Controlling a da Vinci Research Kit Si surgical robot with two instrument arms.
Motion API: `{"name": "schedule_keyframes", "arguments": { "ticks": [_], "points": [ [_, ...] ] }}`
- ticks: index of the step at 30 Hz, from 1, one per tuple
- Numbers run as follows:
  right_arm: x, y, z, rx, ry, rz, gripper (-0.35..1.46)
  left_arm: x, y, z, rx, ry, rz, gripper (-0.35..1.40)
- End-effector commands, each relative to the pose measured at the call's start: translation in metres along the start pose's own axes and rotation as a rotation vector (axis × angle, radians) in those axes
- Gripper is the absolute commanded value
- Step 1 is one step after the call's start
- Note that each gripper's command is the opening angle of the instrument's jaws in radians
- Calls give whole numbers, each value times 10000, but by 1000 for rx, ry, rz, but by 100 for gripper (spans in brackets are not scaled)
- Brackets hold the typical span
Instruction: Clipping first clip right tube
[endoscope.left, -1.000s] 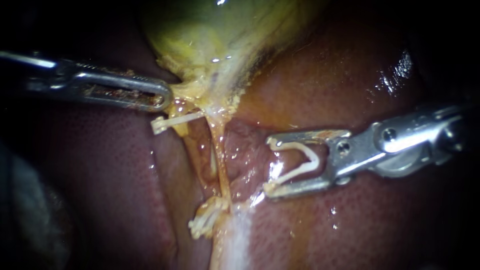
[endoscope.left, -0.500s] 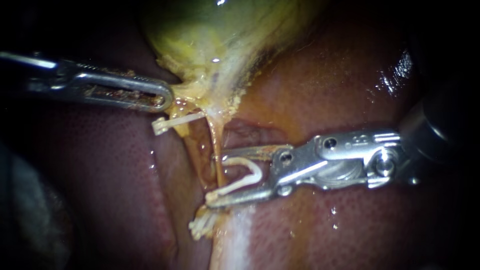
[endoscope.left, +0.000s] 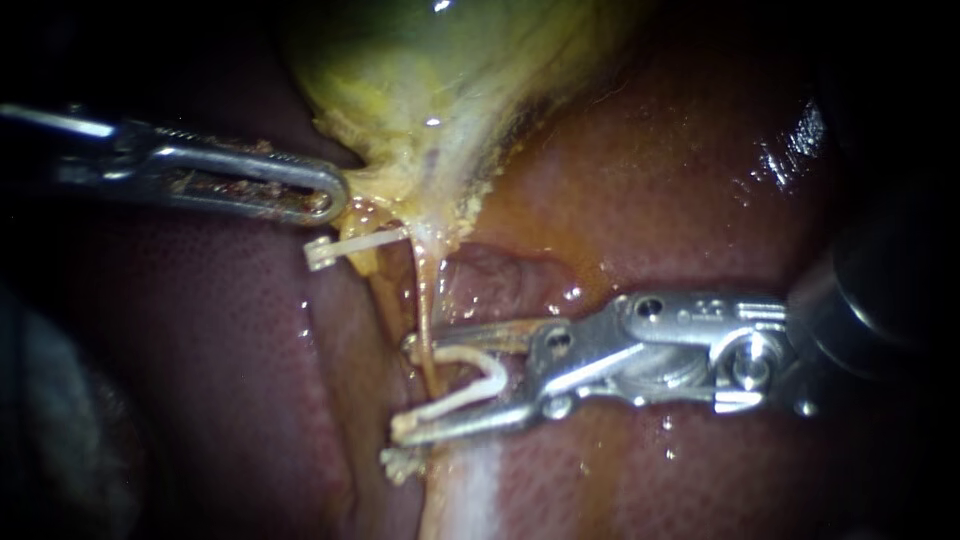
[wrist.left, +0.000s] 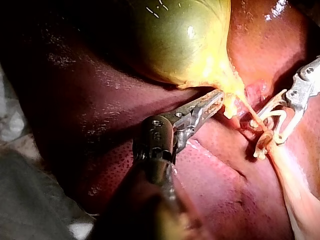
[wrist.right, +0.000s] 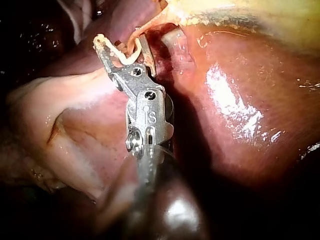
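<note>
The yellow-green gallbladder (endoscope.left: 450, 70) lies on the red liver (endoscope.left: 650, 180). My left instrument (endoscope.left: 335, 198) comes in from the left, its jaws shut on the yellow tissue at the gallbladder's lower end; the left wrist view shows the same grip (wrist.left: 219, 98). A thin pale right tube (endoscope.left: 428, 310) runs down from there. My right instrument (endoscope.left: 405, 388) holds an open white clip (endoscope.left: 470, 378), jaws wide apart, one on each side of the tube. The right wrist view shows the clip (wrist.right: 121, 56) at its jaws (wrist.right: 120, 42).
A closed white clip (endoscope.left: 350, 245) sits on the tube to the left, just under my left instrument. A clump of white clips (endoscope.left: 402, 462) lies lower on the strand. Pale tissue (endoscope.left: 470, 490) runs downward below the right jaws.
My right instrument has moved left and slightly down with its open clip, from beside the tube to straddling it. My left instrument has kept its hold.
</note>
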Motion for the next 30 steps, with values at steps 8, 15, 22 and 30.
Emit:
{"name": "schedule_keyframes", "arguments": {
  "ticks": [8,15,22,30],
  "points": [
    [-9,-22,8,61,-15,11,46,0,0,0,0,0,0,-35],
    [-8,-35,12,102,-14,21,44,0,0,0,0,0,0,-35],
    [-8,-33,9,104,-16,33,33,0,0,0,0,0,0,-35],
    [-10,-31,2,102,-18,75,1,0,0,0,0,0,0,-35]
  ]
}}
